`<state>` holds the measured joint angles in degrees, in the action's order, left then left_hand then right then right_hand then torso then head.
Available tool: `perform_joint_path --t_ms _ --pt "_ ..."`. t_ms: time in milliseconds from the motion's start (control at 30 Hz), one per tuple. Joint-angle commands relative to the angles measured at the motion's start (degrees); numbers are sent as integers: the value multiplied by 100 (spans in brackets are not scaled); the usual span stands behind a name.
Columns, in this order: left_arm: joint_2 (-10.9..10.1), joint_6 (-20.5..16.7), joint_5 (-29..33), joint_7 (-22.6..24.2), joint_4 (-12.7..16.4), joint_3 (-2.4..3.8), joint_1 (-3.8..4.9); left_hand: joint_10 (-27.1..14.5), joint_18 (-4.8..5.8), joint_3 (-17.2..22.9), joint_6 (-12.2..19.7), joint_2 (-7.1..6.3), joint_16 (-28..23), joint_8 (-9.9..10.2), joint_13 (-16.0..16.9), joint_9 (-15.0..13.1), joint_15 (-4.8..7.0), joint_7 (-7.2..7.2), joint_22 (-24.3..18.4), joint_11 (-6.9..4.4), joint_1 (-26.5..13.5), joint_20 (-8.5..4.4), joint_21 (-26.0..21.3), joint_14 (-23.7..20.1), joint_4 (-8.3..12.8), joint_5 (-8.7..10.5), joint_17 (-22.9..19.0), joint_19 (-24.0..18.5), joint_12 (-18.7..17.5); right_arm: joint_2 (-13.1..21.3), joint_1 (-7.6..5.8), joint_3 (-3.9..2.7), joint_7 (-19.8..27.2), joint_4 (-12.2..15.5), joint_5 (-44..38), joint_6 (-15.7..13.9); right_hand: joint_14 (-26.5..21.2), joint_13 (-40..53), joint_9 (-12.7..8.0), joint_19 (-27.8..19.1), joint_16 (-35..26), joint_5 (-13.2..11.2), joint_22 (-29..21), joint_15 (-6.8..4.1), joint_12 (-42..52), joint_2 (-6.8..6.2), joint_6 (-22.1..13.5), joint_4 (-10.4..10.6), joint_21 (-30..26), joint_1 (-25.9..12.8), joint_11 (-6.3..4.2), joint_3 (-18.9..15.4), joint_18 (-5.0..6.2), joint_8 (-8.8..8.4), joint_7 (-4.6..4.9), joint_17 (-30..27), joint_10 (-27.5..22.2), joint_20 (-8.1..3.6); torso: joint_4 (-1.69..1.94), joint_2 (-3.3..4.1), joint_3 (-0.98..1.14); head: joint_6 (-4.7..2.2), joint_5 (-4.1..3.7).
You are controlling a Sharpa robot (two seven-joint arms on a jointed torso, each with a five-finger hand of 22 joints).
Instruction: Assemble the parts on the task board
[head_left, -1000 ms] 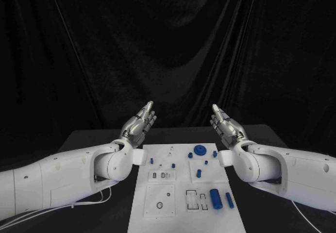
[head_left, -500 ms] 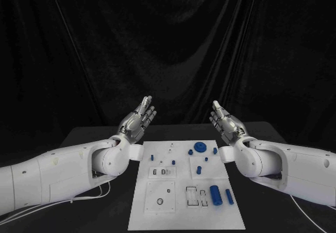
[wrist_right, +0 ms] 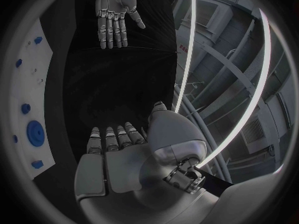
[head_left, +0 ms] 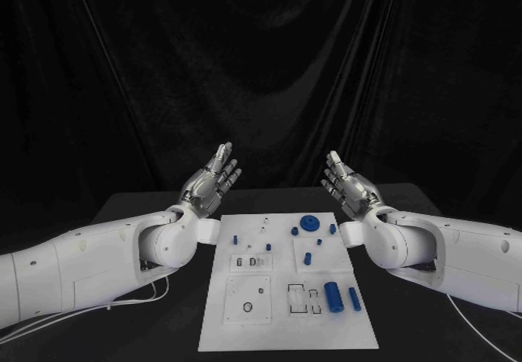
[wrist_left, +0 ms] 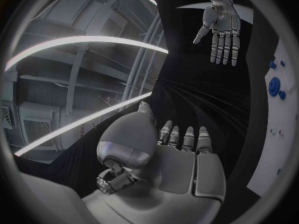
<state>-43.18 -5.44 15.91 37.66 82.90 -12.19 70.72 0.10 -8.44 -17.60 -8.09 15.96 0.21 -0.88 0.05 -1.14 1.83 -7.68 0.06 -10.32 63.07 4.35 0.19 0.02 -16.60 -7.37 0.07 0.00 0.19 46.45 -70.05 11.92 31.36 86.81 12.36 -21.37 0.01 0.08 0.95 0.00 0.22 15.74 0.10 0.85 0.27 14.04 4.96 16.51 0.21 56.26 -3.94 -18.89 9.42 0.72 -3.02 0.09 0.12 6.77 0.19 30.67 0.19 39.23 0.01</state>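
Note:
The white task board [head_left: 287,332] lies in the middle of the black table. Several small blue parts sit on it: a round disc [head_left: 310,223] near its far edge, small pegs [head_left: 308,259] in the middle, and a thick cylinder [head_left: 335,299] beside a thin pin [head_left: 354,296] at the near right. My left hand [head_left: 211,183] is raised above the table to the left of the board's far end, fingers straight and apart, holding nothing. My right hand [head_left: 348,188] mirrors it on the right, also flat and holding nothing. Each wrist view shows the opposite hand [wrist_left: 219,27] [wrist_right: 114,15] with spread fingers.
Black cloth hangs behind the table. White cables [head_left: 130,305] trail under my left arm, and another [head_left: 479,332] lies under my right arm. Bare black table [head_left: 142,207] flanks the board on both sides.
Both hands have barely moved and their fingers have stayed open. The head camera has shifted, so the board sits a bit higher in the picture.

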Motion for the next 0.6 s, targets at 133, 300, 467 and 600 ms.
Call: perform_joint_path --t_ms 133,300,467,600 --pt "-54 136 -231 92 36 5 -7 -10 -131 -16 -32 -6 -21 -31 -5 -8 -12 36 -6 27 119 504 -19 -2 -8 -24 -7 0 -19 109 -39 -5 -177 -12 -648 337 755 175 83 1130 577 300 427 1156 470 -261 552 -180 732 561 1060 81 -143 207 190 262 535 936 -7 -31 -1 44 46" --pt "-121 306 -774 72 -54 5 -7 -10 -199 42 -124 -3 -21 -43 -5 -19 -337 175 41 220 322 770 46 -2 1 -263 -7 71 -19 153 -176 -5 -667 -122 -2240 108 3888 349 173 4142 2033 1206 994 1129 1504 -462 1292 -721 2133 1614 1659 319 -58 478 669 694 1737 960 -2 -28 -2 213 58" --pt "-223 528 -1106 -17 -143 4 -10 -10 -200 122 -155 9 28 -46 -5 -22 -488 221 94 358 585 845 142 54 -2 -541 23 197 -19 120 -465 -5 -1705 -281 -3607 436 4443 314 189 4638 1930 1408 888 1003 1813 -524 1702 -1078 2092 2072 1805 464 75 584 878 541 2112 951 10 -8 -7 370 76" --pt "-310 625 -1211 -81 -186 4 -13 -10 -198 152 -164 27 37 -47 -5 -23 -521 224 101 388 666 869 160 71 -6 -684 28 223 -19 41 -710 -5 -2510 -427 -4770 797 4972 361 232 5123 1911 1260 836 934 2268 -565 2308 -1358 2101 2316 1774 572 102 740 1058 483 3002 895 -2 1 -8 487 122"
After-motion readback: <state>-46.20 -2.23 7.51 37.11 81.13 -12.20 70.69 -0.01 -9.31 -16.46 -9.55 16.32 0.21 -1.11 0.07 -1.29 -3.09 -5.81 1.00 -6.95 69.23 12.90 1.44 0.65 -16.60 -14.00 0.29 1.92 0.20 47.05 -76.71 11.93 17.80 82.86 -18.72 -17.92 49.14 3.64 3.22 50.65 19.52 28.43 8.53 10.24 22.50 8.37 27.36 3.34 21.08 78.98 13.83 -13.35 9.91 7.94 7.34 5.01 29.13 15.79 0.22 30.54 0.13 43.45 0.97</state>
